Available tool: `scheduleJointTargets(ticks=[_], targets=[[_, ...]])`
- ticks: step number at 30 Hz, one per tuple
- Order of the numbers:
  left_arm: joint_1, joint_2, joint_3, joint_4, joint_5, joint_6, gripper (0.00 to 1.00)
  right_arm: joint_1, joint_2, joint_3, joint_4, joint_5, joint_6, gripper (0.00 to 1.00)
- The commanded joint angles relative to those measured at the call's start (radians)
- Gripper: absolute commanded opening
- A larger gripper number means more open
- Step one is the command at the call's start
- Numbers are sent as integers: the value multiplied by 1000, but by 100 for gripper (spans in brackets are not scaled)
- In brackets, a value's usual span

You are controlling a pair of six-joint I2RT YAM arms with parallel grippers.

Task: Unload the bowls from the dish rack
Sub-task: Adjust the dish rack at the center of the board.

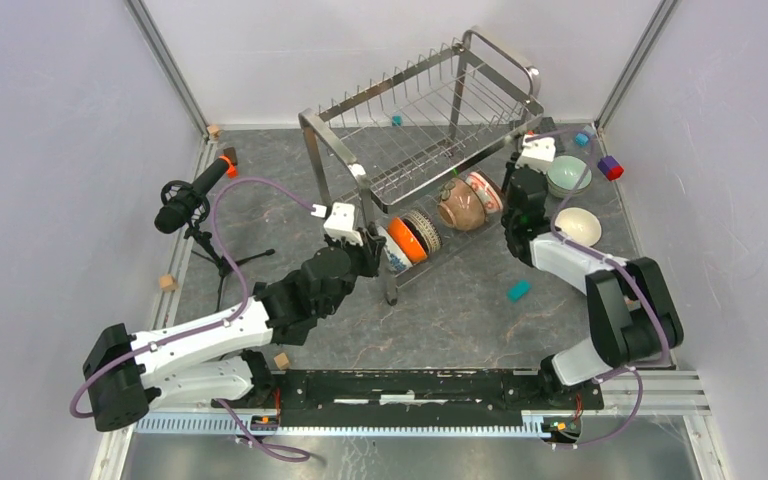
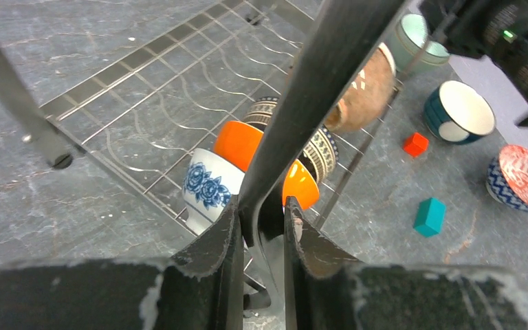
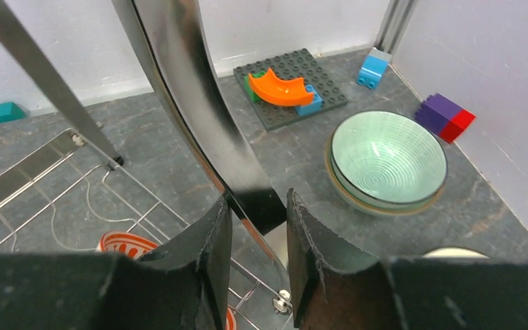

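The steel dish rack (image 1: 430,110) stands mid-table. Several bowls lie on their sides in its lower tier: a blue-and-white one (image 2: 210,184), an orange one (image 2: 240,143), a brown one (image 1: 463,203) and a red-patterned one (image 1: 485,190). My left gripper (image 1: 370,240) (image 2: 261,206) is shut on the rack's front left leg (image 2: 330,75). On the right side, my right gripper (image 1: 516,188) (image 3: 256,203) is shut on another leg (image 3: 192,89). A pale green bowl (image 3: 387,159) and a cream bowl (image 1: 578,226) sit upright on the table to the right.
A microphone on a tripod (image 1: 185,205) stands left of the rack. Toy blocks lie around: teal (image 1: 519,290), purple-and-red (image 1: 610,168), red (image 2: 416,144). A grey brick plate (image 3: 289,93) lies by the back wall. Another patterned bowl (image 2: 520,178) rests on the table at right.
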Motion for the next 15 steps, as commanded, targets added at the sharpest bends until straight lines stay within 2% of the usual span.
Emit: scheduleJointTargets(ticks=[1,7,15], targets=[[102,33,45,-16,-134,86,2,81,-124,-111,-107,-166,180,0],[193,24,42,-19,-135,69,2,88,-228,-216,-143,-261,216,0],[296,115,75,12,-90,50,2,134,-338,-316,-177,-346,286,0]])
